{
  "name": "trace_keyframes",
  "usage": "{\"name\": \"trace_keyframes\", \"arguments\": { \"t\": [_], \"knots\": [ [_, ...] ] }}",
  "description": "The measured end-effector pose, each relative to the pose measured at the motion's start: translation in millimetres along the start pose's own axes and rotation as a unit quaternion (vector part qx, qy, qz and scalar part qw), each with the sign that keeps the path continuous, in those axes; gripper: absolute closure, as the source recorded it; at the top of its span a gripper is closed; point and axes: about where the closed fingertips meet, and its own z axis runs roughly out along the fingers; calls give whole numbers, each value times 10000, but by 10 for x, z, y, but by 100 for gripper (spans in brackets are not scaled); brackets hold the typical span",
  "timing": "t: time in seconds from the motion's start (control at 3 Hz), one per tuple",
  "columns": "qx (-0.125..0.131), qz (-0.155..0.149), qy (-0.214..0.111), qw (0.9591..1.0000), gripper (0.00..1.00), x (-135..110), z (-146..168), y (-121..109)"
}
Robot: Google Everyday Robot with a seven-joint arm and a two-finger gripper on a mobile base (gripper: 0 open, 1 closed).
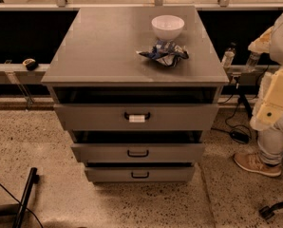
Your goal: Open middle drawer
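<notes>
As the grey cabinet (108, 46) is viewed from the front and somewhat from above, three drawer fronts are seen stacked beneath its flat top. The middle drawer (179, 152) is located between the other two, and its small black bar handle (137, 153) is fitted at the centre of the front. A dark band is seen along its upper edge, directly beneath the top drawer (84, 117); how far the middle drawer is drawn out cannot be determined. The top drawer is the tallest of the three, and a white tag (137, 118) is attached to its handle. The bottom drawer (108, 174) is fitted with a plain black handle similar to that of the middle drawer. Similar dark bands are seen above the top and bottom fronts.

The gripper is seen at the right edge of the camera view; it is apart.

On the cabinet top, a white bowl (167, 26) is placed upright toward the rear right. A crumpled blue and white packet (164, 53) is laid just in front of the bowl. A clear bottle (228, 56) is seen just beyond the cabinet's right edge, and a brown shoe (257, 164) is set on the speckled floor (37, 141) further right. At lower left, a black pole (25, 194) is seen slanting across the floor.
</notes>
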Motion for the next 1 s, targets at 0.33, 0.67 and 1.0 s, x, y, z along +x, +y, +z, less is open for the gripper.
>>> {"name": "trace_keyframes", "arguments": {
  "t": [0.33, 0.67, 1.0],
  "knots": [
    [40, 0, 19, 10000, 0, -17, 11, 0],
    [129, -39, -61, 9999, 0, -155, 240, 159],
    [-32, -132, -325, 9994, 0, -293, 954, 559]
  ]
}}
